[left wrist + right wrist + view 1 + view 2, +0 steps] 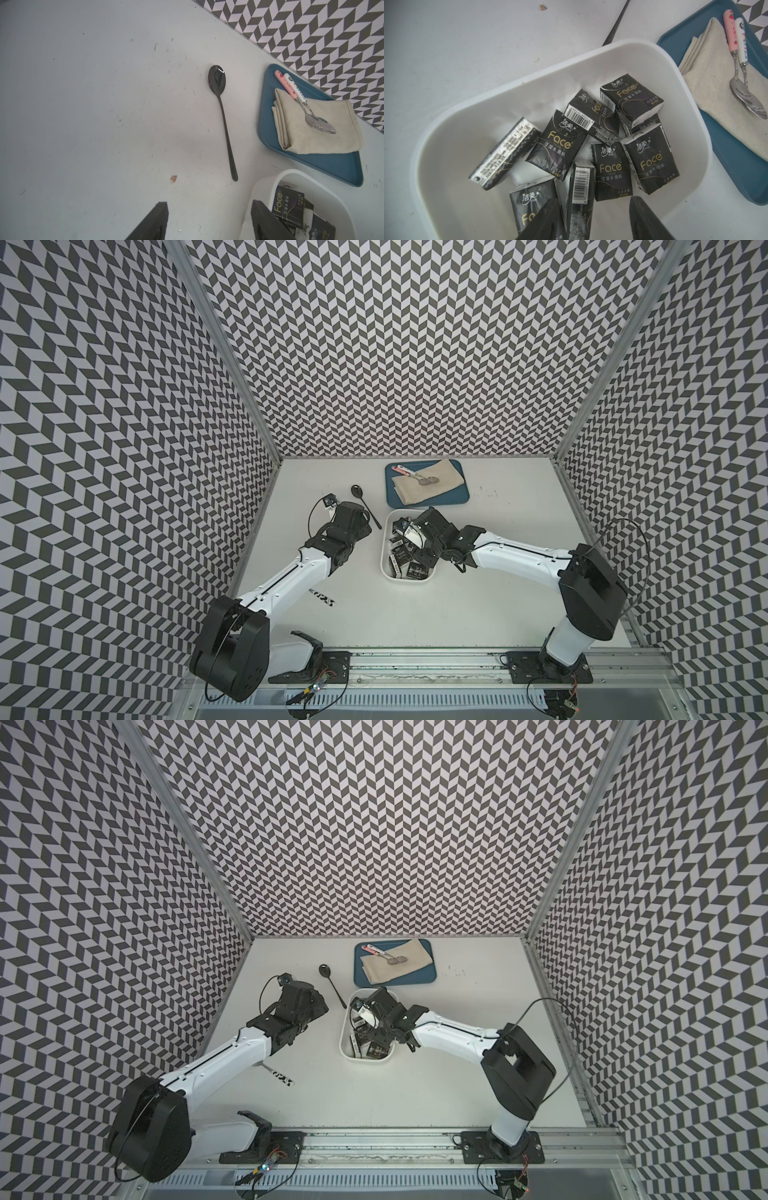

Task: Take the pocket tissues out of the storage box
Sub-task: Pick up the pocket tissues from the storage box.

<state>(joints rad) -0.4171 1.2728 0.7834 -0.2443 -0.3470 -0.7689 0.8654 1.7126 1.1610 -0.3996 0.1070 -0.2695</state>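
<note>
The storage box (384, 556) (529, 74) is a white tub at mid-table, holding several black "Face" pocket tissues (415, 570) (558, 145) in a loose heap. My right gripper (593, 198) reaches down into the box with its jaws apart. One packet (580, 187) standing on edge, barcode up, lies between the fingers, close to one and clear of the other. My left gripper (209, 208) hangs open over bare table just left of the box (291, 172), nothing between its fingers.
A black spoon (365, 506) (223, 124) lies on the table beyond the left gripper. Behind the box sits a blue tray (428, 501) with a beige cloth (311, 128) and two spoons (291, 87). A patterned-handled utensil (282, 1076) lies by the left arm.
</note>
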